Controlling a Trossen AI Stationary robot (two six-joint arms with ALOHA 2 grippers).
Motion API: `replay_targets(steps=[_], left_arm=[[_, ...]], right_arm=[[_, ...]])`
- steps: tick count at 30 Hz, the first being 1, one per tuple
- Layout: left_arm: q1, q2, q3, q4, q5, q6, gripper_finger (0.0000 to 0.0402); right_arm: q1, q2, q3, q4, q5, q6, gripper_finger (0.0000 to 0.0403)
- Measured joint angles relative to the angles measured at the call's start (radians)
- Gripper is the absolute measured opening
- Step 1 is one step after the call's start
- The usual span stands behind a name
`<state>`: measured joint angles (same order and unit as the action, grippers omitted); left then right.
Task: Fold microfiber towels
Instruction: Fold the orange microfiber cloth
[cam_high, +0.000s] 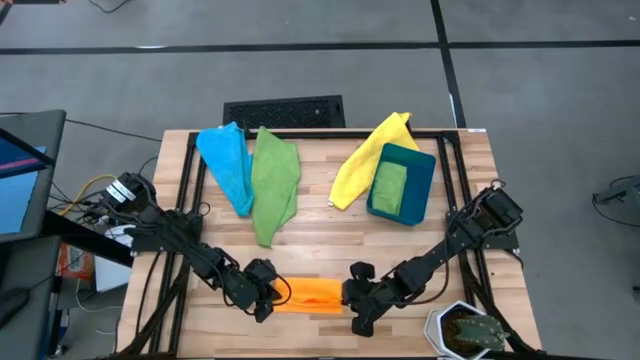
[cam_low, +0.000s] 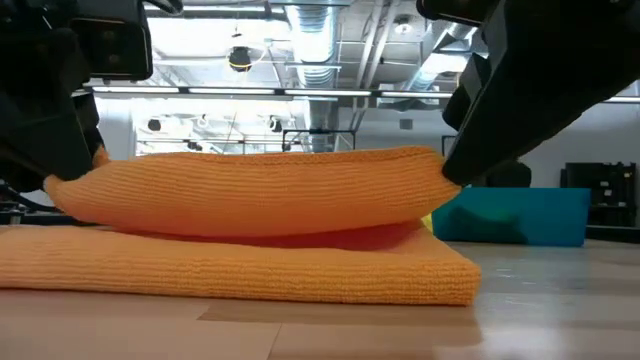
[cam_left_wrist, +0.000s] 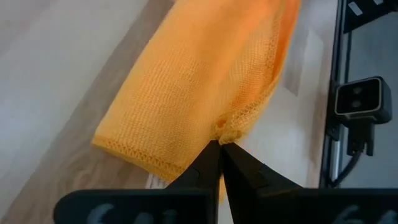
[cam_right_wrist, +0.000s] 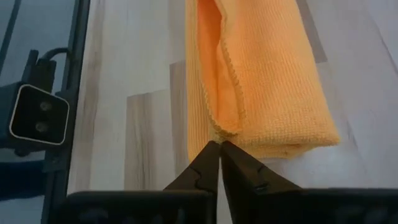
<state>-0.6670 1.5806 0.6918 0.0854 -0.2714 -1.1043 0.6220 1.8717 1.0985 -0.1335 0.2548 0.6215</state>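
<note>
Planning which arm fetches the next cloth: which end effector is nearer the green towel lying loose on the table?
Left. The left end effector sits at the orange towel's left end, almost straight below the green towel in the high view; the right end effector is at the other end, farther away.

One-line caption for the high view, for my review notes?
Both arms pinch the ends of the folded orange towel, left tool and right tool; other towels wait behind.

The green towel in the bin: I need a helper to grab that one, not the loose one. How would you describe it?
On the wooden table, find the dark teal bin at the far right, beside the yellow towel. The green towel lies folded flat inside it. The other green towel lies loose and crumpled on the bare wood beside the blue towel.
</note>
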Motion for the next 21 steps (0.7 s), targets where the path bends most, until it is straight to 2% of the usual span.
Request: replay_targets(steps=[8, 13, 18, 21], left_arm=[[-0.014, 0.0, 0.0, 0.042, 0.018, 0.033, 0.0077], [-0.016, -0.001, 0.0, 0.044, 0.088, 0.03, 0.0118], [-0.031, -0.002, 0.0, 0.088, 0.109, 0.029, 0.0136], [-0.042, -0.011, 0.0, 0.15, 0.065, 0.065, 0.0136]], right_arm=[[0.0, 0.0, 0.0, -0.002, -0.048, -0.054, 0.0119], [0.0, 0.0, 0.0, -0.016, -0.1, -0.065, 0.0172], [0.0, -0.002, 0.0, -0.017, -0.13, -0.074, 0.0202], [0.0, -0.01, 0.0, -0.018, -0.13, -0.073, 0.0208]])
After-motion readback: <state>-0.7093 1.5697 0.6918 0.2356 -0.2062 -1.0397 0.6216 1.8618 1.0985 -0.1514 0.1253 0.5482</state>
